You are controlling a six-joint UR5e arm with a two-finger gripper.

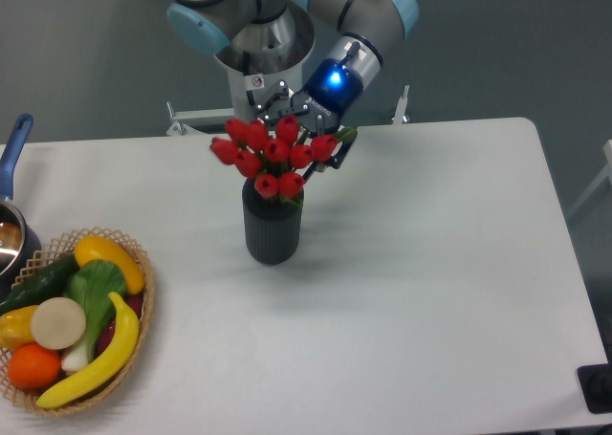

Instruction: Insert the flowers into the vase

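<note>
One bunch of red flowers (273,155) is seen seated in the mouth of the dark ribbed vase (273,228) at upper centre of the white worktop (411,282), so release and withdrawal are judged next, while the pincer (323,146), angled down from upper centre, is partly hidden and its state cannot be told.

Far off to the gripper's side, at my lower left, I see a woven basket (143,306) holding a yellow banana (96,363), an orange (33,365), a cucumber (38,282); just above it, a blue-handled pot (11,220) on the white table (430,282)
</note>
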